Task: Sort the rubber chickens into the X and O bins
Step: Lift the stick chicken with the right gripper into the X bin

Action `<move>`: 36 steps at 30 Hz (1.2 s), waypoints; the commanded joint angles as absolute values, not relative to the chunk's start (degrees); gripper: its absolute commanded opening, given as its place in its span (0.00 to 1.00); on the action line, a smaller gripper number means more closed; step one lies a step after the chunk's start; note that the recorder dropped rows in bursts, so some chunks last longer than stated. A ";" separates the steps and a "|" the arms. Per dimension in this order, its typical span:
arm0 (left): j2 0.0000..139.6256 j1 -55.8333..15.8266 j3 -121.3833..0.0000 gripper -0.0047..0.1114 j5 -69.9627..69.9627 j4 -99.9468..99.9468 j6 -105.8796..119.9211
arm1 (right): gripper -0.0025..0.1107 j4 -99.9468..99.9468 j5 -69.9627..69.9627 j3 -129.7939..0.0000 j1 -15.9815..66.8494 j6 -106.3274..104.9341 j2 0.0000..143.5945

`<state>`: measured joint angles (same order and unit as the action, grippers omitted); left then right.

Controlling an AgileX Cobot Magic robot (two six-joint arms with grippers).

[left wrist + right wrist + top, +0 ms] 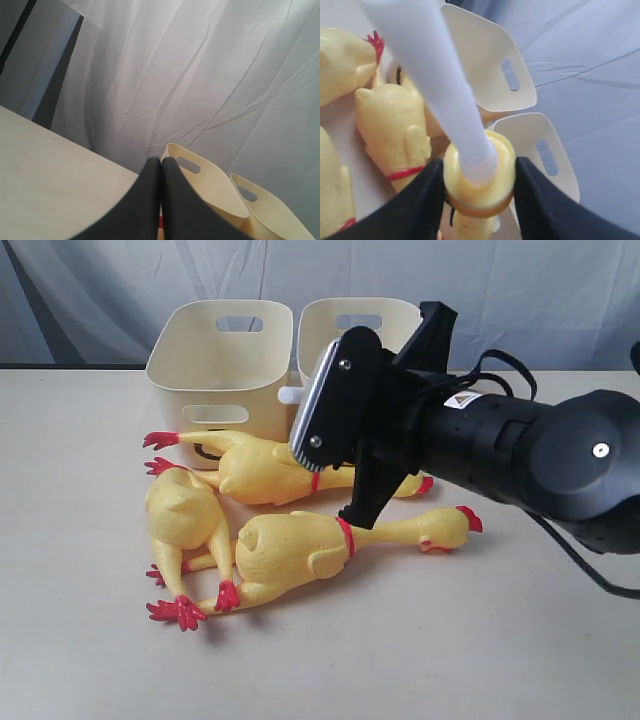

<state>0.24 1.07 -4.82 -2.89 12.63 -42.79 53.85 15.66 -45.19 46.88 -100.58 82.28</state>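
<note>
Right gripper (479, 167) clamped on yellow rubber chicken with white tube (470, 195), jaws pressing either side of its round yellow end. Chicken held above pile, just in front of two cream plastic tubs (215, 365). Three more yellow rubber chickens with red feet (290, 550) lie on pale table (100, 670), tubs at their 12 o'clock. Front one: head at 3 o'clock, feet at 9. Tub markings mostly hidden, can't tell which is which. Left gripper (161, 164) over table, jaws pressed tight together.
</note>
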 commanded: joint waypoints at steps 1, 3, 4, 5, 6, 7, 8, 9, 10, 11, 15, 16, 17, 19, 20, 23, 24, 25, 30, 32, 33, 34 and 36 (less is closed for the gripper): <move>0.00 0.43 -5.12 0.04 -2.79 13.04 -42.83 | 0.01 52.29 20.00 -46.61 46.95 -97.83 81.59; 0.00 0.43 -5.12 0.04 -2.79 13.04 -42.83 | 0.01 51.02 22.34 -47.84 46.95 -94.63 81.59; 0.00 0.43 -5.12 0.04 -2.79 13.04 -42.83 | 0.01 49.86 23.33 -48.46 46.95 -92.63 81.59; 0.00 0.43 -5.12 0.04 -2.79 13.04 -42.83 | 0.01 48.72 24.23 -49.06 46.72 -90.32 81.59; 0.00 0.43 -5.12 0.04 -2.79 13.04 -42.83 | 0.01 48.03 24.97 -49.55 46.72 -88.38 81.59; 0.00 0.43 -5.12 0.04 -2.79 13.04 -42.83 | 0.01 47.80 26.01 -50.01 46.72 -86.04 81.59; 0.00 0.43 -5.12 0.04 -2.79 13.04 -42.83 | 0.01 47.80 27.27 -50.48 46.72 -84.12 81.83; 0.00 0.43 -5.12 0.04 -2.79 13.04 -42.83 | 0.01 47.80 28.47 -50.74 46.72 -83.06 82.09; 0.00 0.43 -5.12 0.04 -2.79 13.04 -42.83 | 0.01 47.80 30.03 -51.02 46.72 -82.15 82.80; 0.00 0.43 -5.12 0.04 -2.79 13.04 -42.83 | 0.01 47.92 31.19 -51.16 46.72 -81.59 83.55; 0.00 0.43 -5.12 0.04 -2.79 13.04 -42.83 | 0.01 47.92 38.23 -51.28 46.61 -77.15 86.78; 0.00 0.43 -5.12 0.04 -2.79 13.04 -42.83 | 0.01 47.92 40.19 -51.28 46.64 -74.83 87.95; 0.00 0.43 -5.12 0.04 -2.79 13.04 -42.83 | 0.01 47.38 41.47 -51.28 46.31 -72.84 88.69; 0.00 0.43 -5.12 0.04 -2.79 13.04 -42.83 | 0.01 47.19 42.33 -51.66 45.36 -68.88 90.33; 0.00 0.43 -5.12 0.04 -2.79 13.04 -42.83 | 0.01 47.19 42.47 -51.97 44.68 -66.56 91.22; 0.00 0.43 -5.12 0.04 -2.79 13.04 -42.83 | 0.01 47.59 43.95 -54.80 42.00 -56.95 94.51; 0.00 0.43 -5.12 0.04 -2.79 13.04 -42.83 | 0.01 48.01 43.93 -55.59 41.48 -56.01 95.07; 0.00 0.43 -5.12 0.04 -2.79 13.04 -42.83 | 0.01 48.10 43.86 -57.21 40.35 -52.93 96.25; 0.00 0.43 -5.12 0.04 -3.00 13.02 -42.83 | 0.01 51.04 41.69 -62.72 37.67 -43.38 100.94; 0.00 0.43 -5.12 0.04 -3.00 13.02 -42.83 | 0.01 51.84 40.80 -63.98 37.58 -43.38 101.85; 0.00 0.43 -5.12 0.04 -3.00 13.02 -42.83 | 0.01 51.44 40.20 -64.52 37.58 -43.38 102.08; 0.00 0.43 -5.12 0.04 -3.00 13.02 -42.83 | 0.02 51.45 38.95 -65.14 37.58 -43.38 102.35; 0.00 0.43 -5.12 0.04 -3.00 13.02 -42.83 | 0.15 51.45 36.51 -65.69 37.58 -43.38 102.75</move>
<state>0.24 1.07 -4.82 -2.99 12.76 -42.79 51.76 38.12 -64.98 37.95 -43.58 102.47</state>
